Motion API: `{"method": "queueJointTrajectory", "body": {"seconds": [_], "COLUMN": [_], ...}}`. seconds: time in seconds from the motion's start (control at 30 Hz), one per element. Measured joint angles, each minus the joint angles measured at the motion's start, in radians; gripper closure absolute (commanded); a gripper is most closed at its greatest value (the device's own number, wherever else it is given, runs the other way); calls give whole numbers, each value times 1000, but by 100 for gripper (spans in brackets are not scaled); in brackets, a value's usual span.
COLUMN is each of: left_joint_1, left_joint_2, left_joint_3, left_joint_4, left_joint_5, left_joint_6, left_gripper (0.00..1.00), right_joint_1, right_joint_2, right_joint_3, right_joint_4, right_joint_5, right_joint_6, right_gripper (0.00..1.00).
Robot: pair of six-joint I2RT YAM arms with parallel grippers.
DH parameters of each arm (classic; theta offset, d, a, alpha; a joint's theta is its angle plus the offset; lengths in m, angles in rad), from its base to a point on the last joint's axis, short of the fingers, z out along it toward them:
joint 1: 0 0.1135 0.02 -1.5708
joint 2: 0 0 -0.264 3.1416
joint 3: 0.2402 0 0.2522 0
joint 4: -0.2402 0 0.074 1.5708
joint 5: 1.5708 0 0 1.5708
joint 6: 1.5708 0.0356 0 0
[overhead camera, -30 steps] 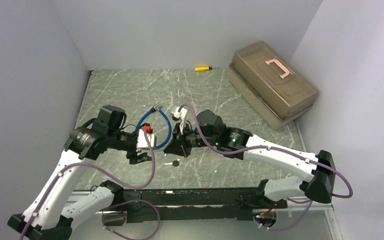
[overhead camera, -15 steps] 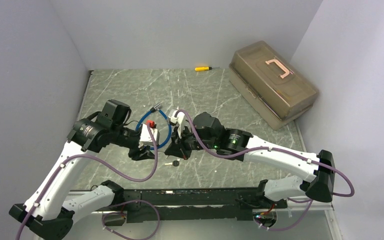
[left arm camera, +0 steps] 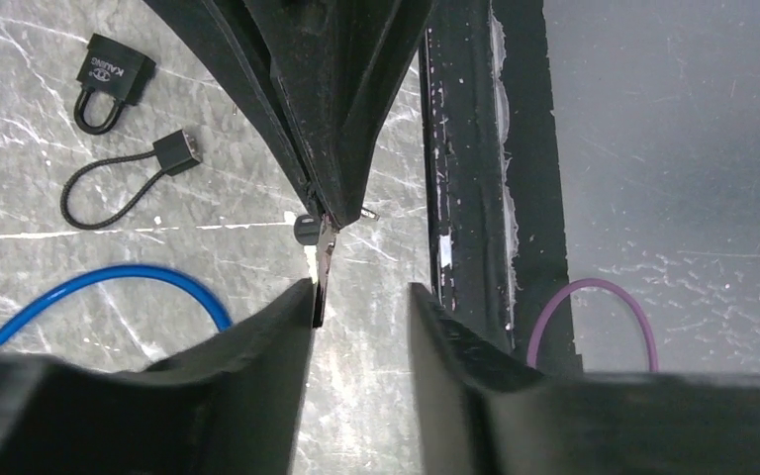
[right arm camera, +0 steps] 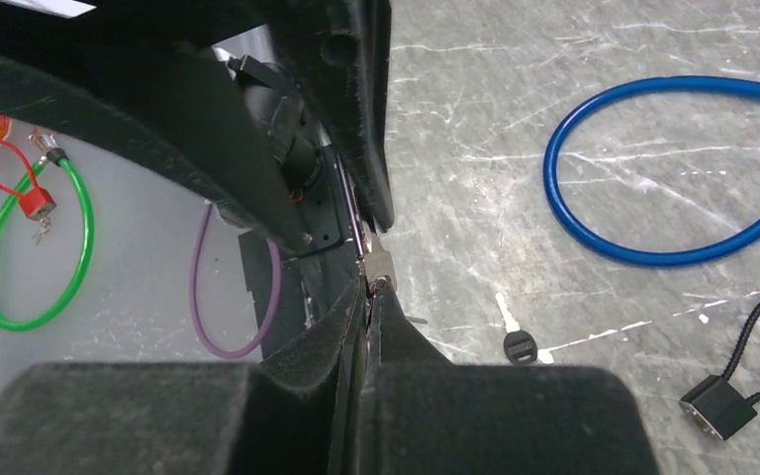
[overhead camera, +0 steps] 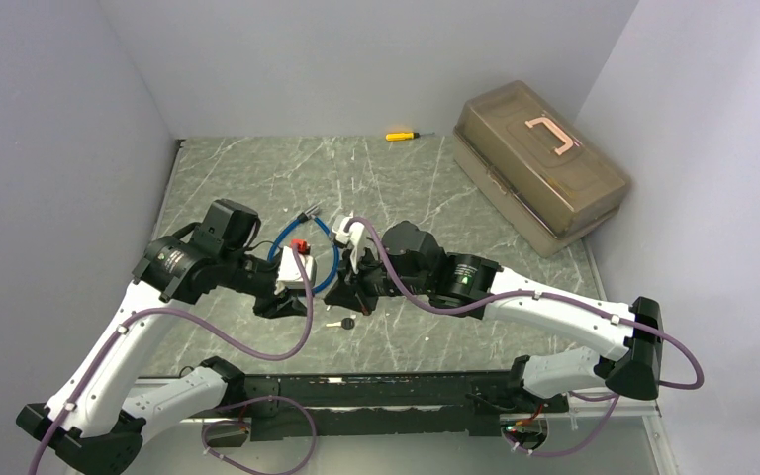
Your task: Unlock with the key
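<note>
The right hand point(right arm camera: 368, 297) was clenched on a silver key point(right arm camera: 377, 265), its two fingers pressed together with the metal pinched at their tips. Seen from the left wrist, the key's blade point(left arm camera: 322, 277) stuck out past those fingertips and reached the inner edge of one finger of the left hand point(left arm camera: 361, 292). The left hand was released: its fingers stood apart with bare worktop showing in the gap, and nothing was gripped between them.

From above, the two hands met tip to tip near the front middle of the worktop point(overhead camera: 257, 178), the left hand point(overhead camera: 279, 302) coming in from the left and the right hand point(overhead camera: 354, 293) from the right. A second, black-headed key point(overhead camera: 343, 323) lay loose on the stone just in front of them.

Just behind the hands lay a blue cable lock point(overhead camera: 333, 249), curled in a loop. Beyond it, in the left wrist view, sat a black padlock point(left arm camera: 116, 69) and, near it, a small black cable lock point(left arm camera: 176, 150) with a thin loop.

Well apart, a brown toolbox point(overhead camera: 539, 163) stood at the right rear and a yellow screwdriver point(overhead camera: 401, 135) lay by the back wall. Off the worktop's front edge lay a green cable point(right arm camera: 84, 228) with a red padlock point(right arm camera: 36, 203).
</note>
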Motion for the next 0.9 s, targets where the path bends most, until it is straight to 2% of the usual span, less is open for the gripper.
{"method": "queueJointTrajectory", "body": {"seconds": [0.1,0.3,0.37,0.47,0.5,0.63,0.77,0.9], "left_joint_1": [0,0,0,0,0,0,0,0], "left_joint_2": [0,0,-2,-3,-3,-3,-2,8], "left_joint_3": [0,0,0,0,0,1,4,19], "left_joint_4": [2,4,5,4,2,-1,-5,-11], "left_joint_5": [-1,-10,-10,-10,-9,6,32,66], "left_joint_6": [-6,-5,-6,-16,-22,-48,-74,-109], "left_gripper": [84,100,100,100,100,100,100,100], "right_joint_1": [3,14,14,14,14,14,5,-14], "right_joint_2": [0,0,0,-2,-5,-58,-134,-159], "right_joint_3": [5,9,9,9,9,4,-8,-8], "right_joint_4": [-5,-10,-10,-9,-10,-11,9,48], "right_joint_5": [-1,-1,-1,5,9,44,43,-20], "right_joint_6": [0,-2,-2,-13,-9,-43,-66,-86], "right_gripper": [100,100,82,45,37,21,21,34]}}
